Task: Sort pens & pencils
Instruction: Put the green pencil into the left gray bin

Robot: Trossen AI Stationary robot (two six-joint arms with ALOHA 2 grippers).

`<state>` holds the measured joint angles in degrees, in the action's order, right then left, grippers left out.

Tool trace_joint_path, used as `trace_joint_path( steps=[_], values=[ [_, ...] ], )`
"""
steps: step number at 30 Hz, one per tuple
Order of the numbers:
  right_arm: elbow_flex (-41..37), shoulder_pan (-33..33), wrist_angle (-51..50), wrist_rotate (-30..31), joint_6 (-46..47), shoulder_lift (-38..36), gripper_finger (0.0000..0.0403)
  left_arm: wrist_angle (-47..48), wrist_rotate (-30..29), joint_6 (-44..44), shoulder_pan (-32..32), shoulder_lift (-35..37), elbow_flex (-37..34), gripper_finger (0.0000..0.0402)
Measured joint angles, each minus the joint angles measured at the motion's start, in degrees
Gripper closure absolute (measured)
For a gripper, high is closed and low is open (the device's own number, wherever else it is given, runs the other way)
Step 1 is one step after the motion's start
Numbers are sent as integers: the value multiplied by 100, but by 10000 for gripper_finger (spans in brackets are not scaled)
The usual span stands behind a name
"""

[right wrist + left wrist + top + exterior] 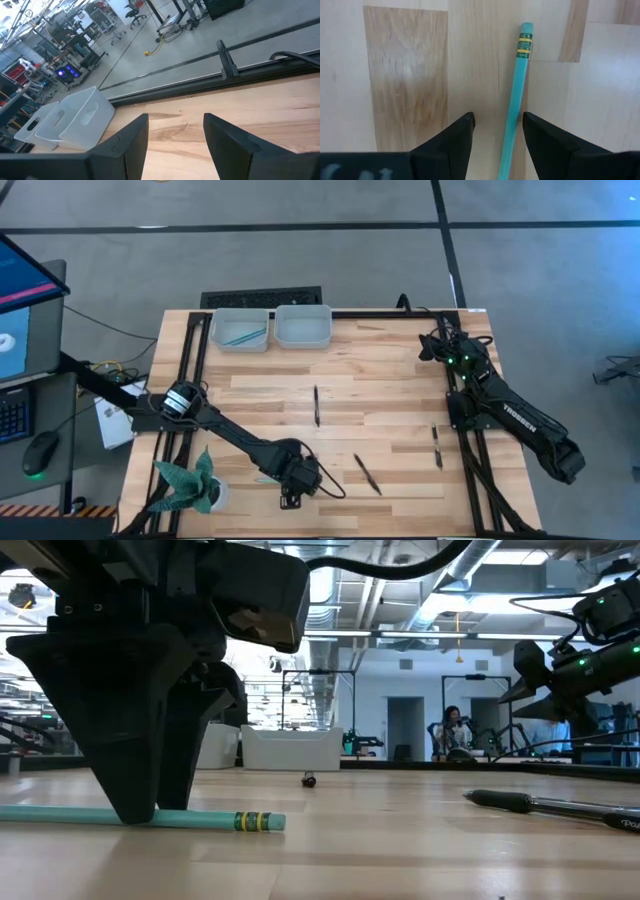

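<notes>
My left gripper [293, 498] [497, 127] points down at the table's near edge, open. A teal pencil [516, 100] [215, 821] lies flat on the wood between its fingers, with the yellow-banded end sticking out beyond them. Three black pens lie on the table: one in the middle [317, 405], one near the left gripper [366, 474], one on the right [437, 447] [555, 805]. The left grey bin [240, 328] at the far edge holds teal pencils. My right gripper [432, 345] [175, 135] waits open above the table's far right. My left gripper stands over the teal pencil from above, fingers pointing down, one on each side and lying across it. The pencil's shaft [512, 127] runs close along one finger [540, 135]. Whether that finger touches it, I cannot tell. The pencil lies flat on the table.
A second grey bin [303, 326] stands beside the first at the far edge. A teal spiky potted plant [190, 485] sits at the near left corner, close to the left arm. Black rails run along the table's left and right sides.
</notes>
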<state>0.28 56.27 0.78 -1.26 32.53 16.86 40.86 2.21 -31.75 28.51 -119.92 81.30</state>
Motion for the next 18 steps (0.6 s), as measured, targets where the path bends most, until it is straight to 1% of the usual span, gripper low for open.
trace_joint_path(
  steps=[5, 13, 18],
  values=[
    [1, 0, 0, 0, 0, 0, 191, 150, -102, -47, 7, 0, 8, 240],
    [0, 0, 1, 0, 0, 0, 191, 81, -73, -92, -2, 0, 0, 310],
    [1, 0, 0, 2, 2, 0, 191, 165, -139, -116, 0, 0, 2, 331]
  ],
)
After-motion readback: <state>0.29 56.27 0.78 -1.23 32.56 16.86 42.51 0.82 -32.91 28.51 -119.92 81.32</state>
